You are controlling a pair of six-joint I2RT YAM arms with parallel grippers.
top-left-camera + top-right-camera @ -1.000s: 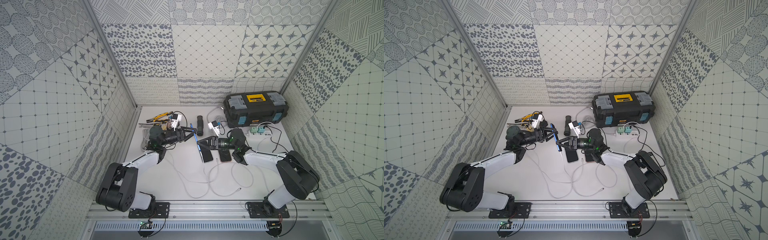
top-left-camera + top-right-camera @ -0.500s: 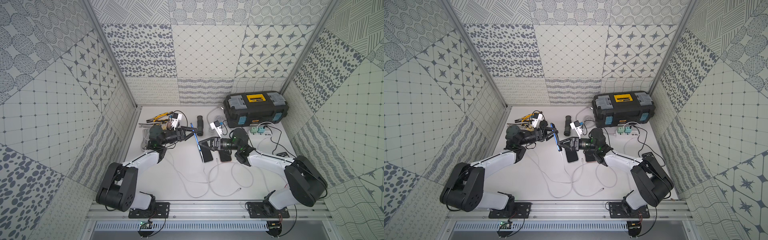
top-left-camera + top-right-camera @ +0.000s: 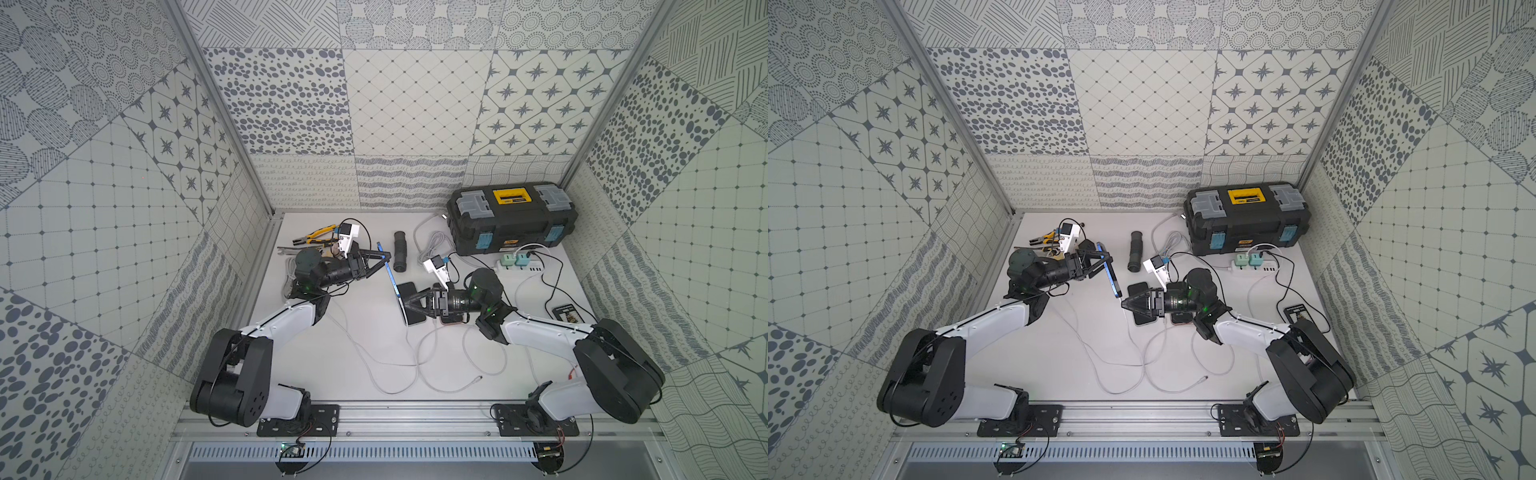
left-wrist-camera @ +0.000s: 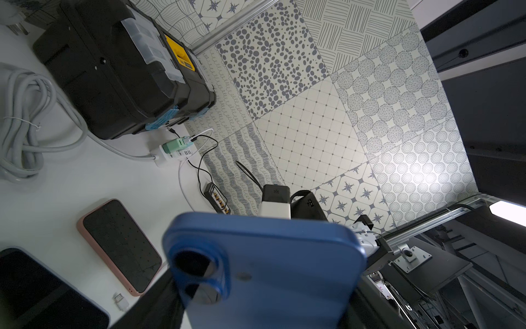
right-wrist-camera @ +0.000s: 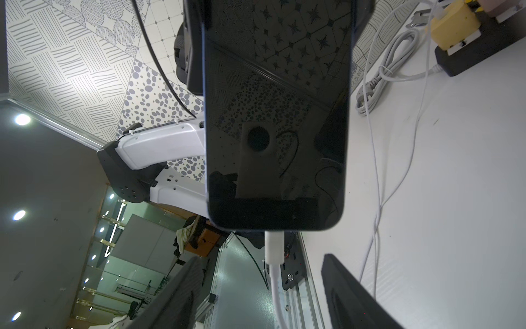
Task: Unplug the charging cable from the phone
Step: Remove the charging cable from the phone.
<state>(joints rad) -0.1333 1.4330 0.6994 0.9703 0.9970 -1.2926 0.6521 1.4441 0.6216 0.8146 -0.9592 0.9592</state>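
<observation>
White charging cable (image 5: pixel 274 247) plugged into the bottom edge of the blue slab phone (image 5: pixel 276 114), held clear above the white surface (image 3: pixel 316 365).
The cable's slack loops on the surface nearest the front; its plug sits between the spread fingers of the open right hand (image 5: pixel 262 257), touching neither. Beyond, the left hand (image 3: pixel 384 261) is clamped on the phone's upper end, tilted. Farthest back stands a black plastic toolbox (image 3: pixel 513 220).

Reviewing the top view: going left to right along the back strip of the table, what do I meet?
Yellow-handled pliers → black ribbed tube → bundled grey cable → black toolbox.
</observation>
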